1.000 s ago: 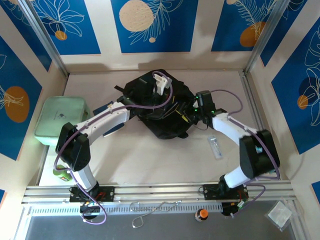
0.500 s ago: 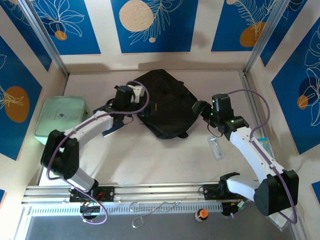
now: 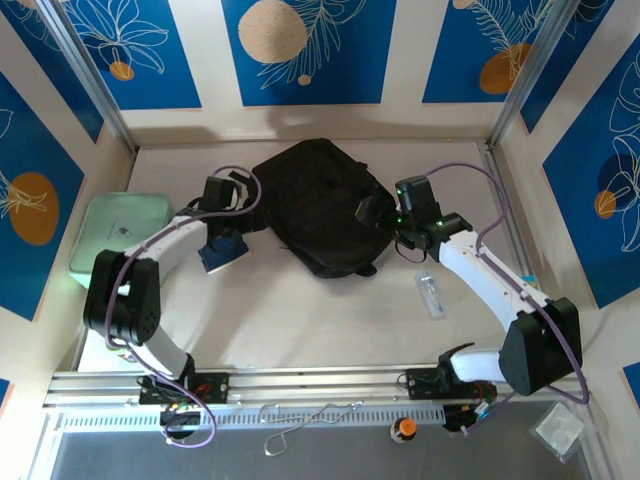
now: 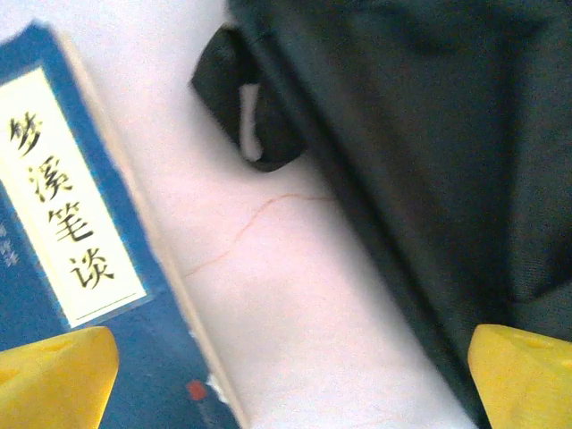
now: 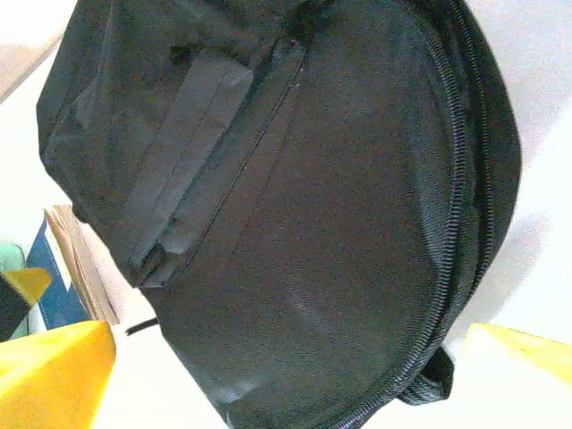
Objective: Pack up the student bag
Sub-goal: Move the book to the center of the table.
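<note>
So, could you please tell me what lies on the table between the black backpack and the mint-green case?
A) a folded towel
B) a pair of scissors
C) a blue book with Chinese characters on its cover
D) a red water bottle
C: the left wrist view shows a blue book with Chinese characters on a cream label, lying beside the backpack, and the mint-green case sits further left.

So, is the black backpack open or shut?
Shut, it seems: the student bag lies flat, and the zip along its curved edge shows no gap.
</note>
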`<action>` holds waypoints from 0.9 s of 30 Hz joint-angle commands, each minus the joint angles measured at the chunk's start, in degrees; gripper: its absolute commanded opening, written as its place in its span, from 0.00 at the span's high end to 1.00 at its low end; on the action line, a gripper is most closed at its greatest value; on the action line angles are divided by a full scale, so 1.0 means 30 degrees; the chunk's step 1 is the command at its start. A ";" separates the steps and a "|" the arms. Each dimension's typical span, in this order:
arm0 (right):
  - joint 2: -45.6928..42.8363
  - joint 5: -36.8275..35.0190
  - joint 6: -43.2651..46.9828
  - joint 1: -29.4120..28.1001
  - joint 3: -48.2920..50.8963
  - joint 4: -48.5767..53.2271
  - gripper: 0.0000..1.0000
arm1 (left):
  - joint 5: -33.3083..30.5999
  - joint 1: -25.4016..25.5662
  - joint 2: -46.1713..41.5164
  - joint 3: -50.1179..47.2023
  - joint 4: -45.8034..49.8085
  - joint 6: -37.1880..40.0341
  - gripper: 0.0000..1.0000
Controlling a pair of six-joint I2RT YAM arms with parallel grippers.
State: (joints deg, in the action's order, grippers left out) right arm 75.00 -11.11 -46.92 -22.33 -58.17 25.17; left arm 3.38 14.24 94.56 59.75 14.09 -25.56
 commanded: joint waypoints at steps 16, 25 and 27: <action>0.0366 0.0570 -0.0020 -0.0117 -0.0297 0.0121 0.04 | 0.6917 -0.0575 0.2280 -0.1169 0.0686 -0.1030 0.09; 0.1327 0.1195 -0.0233 -0.0261 -0.0595 -0.0489 0.05 | 0.7566 0.2321 -0.0956 -0.4691 0.1069 -0.5923 0.12; 0.1725 0.1323 -0.0240 -0.0433 -0.0883 -0.0567 0.05 | 0.7838 0.3096 -0.1686 -0.5627 -0.0189 -0.7430 0.12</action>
State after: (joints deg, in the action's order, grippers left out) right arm 78.83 -8.99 -47.03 -22.90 -58.57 24.60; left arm 23.44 20.82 90.98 46.92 12.23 -39.18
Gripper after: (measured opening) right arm 0.949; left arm 0.882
